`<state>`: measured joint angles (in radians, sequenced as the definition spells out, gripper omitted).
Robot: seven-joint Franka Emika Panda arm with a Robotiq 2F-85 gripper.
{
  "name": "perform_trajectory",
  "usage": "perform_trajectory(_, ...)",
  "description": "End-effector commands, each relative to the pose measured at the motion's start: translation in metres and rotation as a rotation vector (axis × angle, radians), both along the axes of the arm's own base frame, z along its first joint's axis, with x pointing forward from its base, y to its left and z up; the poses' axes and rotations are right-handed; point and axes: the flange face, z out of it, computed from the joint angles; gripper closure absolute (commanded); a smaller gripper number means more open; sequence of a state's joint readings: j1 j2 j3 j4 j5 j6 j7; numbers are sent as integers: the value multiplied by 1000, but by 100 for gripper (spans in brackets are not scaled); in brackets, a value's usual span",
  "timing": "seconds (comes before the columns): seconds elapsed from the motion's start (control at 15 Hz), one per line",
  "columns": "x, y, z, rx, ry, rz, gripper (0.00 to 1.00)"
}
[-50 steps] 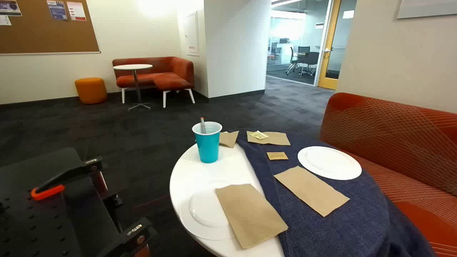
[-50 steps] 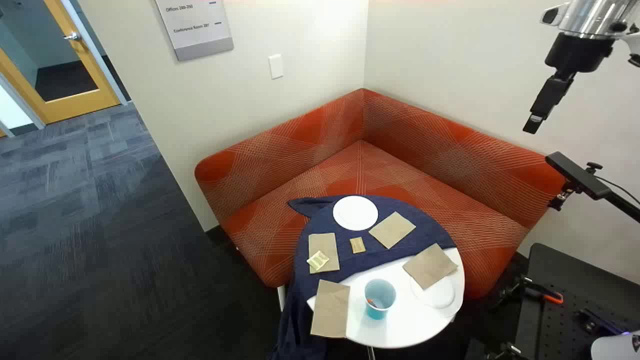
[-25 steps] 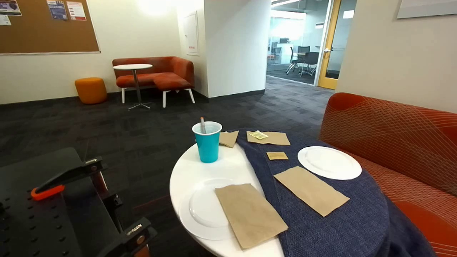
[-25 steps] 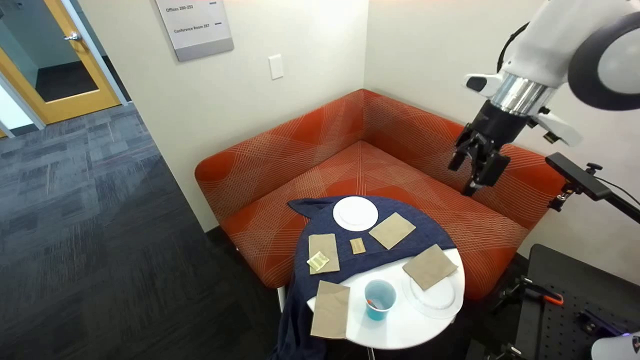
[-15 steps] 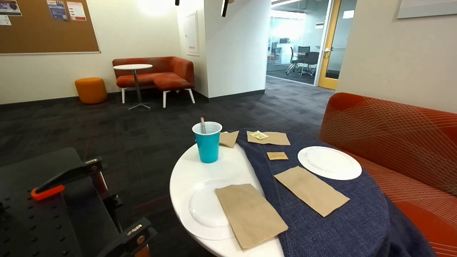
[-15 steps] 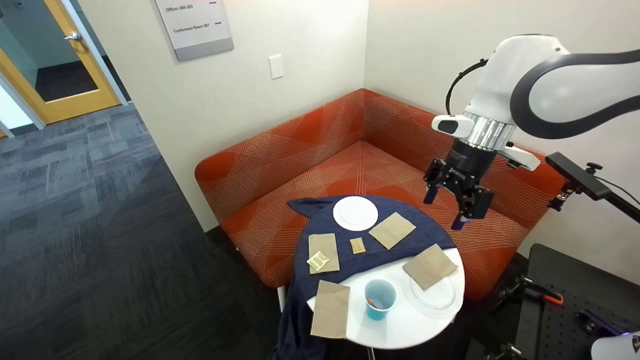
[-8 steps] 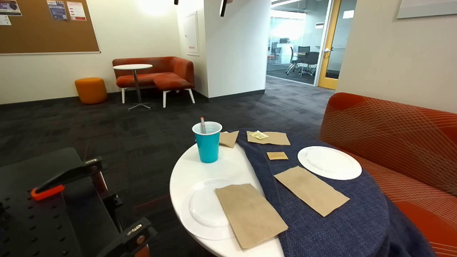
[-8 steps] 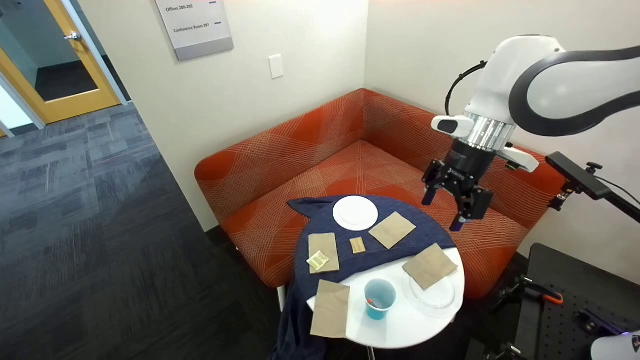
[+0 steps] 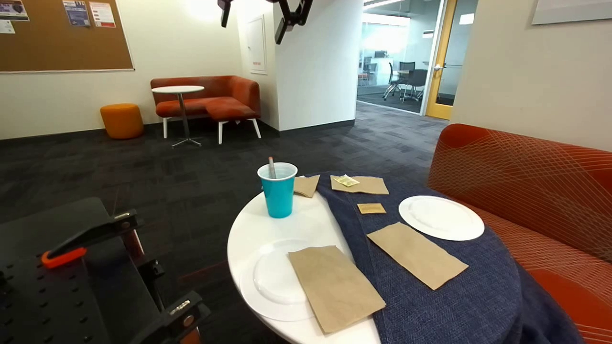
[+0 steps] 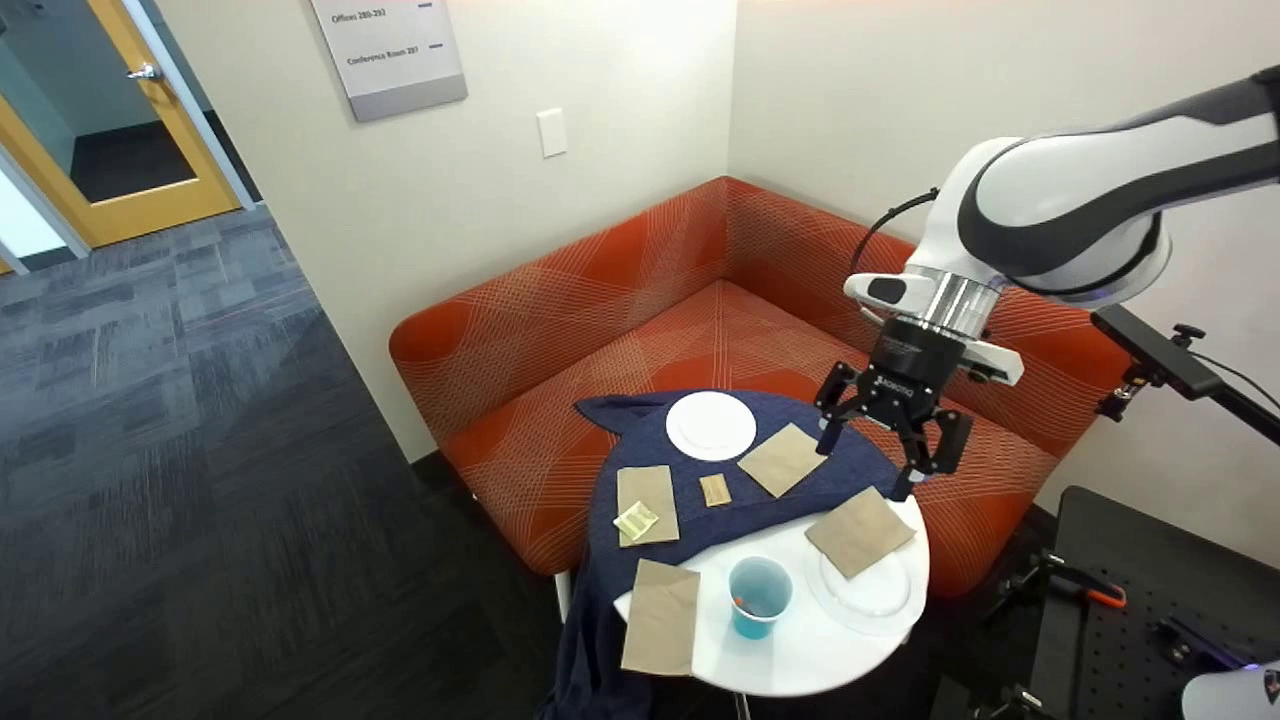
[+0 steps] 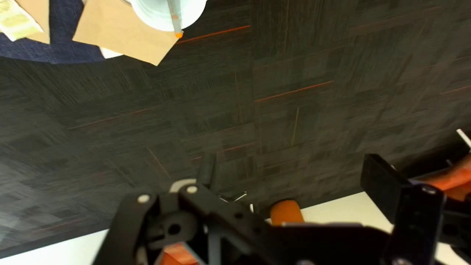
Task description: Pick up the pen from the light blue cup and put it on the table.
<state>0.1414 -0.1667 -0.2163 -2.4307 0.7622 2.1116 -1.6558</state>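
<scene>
The pen [image 9: 271, 168] is a thin greyish stick with an orange end. It leans inside the light blue cup [image 9: 278, 198], its end above the rim. In an exterior view only an orange bit of the pen [image 10: 740, 603] shows inside the cup [image 10: 755, 628]. In the wrist view the pen [image 11: 174, 16] and the cup's rim [image 11: 158, 26] are at the top edge. The cup stands upright on the white part of the table [image 9: 311, 222]. My gripper [image 10: 864, 470] is open and empty, above the table; it also shows at the top of an exterior view [image 9: 251, 33].
A clear plate [image 9: 275, 279] partly under a brown napkin [image 9: 337, 289] lies near the cup. More napkins, packets and a white plate [image 9: 442, 217] lie on the navy cloth [image 9: 430, 306]. A red sofa [image 10: 720, 310] runs behind the table. A black cart [image 10: 1150, 600] stands beside it.
The arm has swung in from the upper right and come down over the table's sofa side. In the last half second the gripper has moved lower and nearer the cup. Pen and cup have not moved.
</scene>
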Motion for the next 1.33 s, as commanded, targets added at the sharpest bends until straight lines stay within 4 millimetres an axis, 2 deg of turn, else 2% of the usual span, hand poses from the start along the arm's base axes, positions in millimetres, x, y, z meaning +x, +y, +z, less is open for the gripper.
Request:
perform_trajectory(0.0, 7, -2, -21, 26, -48, 113, 0)
perform_trajectory(0.33, 6, 3, -49, -60, -179, 211, 0)
perform_trajectory(0.67, 3, 10, -74, -140, -272, 178, 0)
perform_trajectory(0.93, 1, 23, -97, -169, -288, 167, 0)
perform_trajectory(1.27, 8, 46, -121, -153, -288, 200, 0)
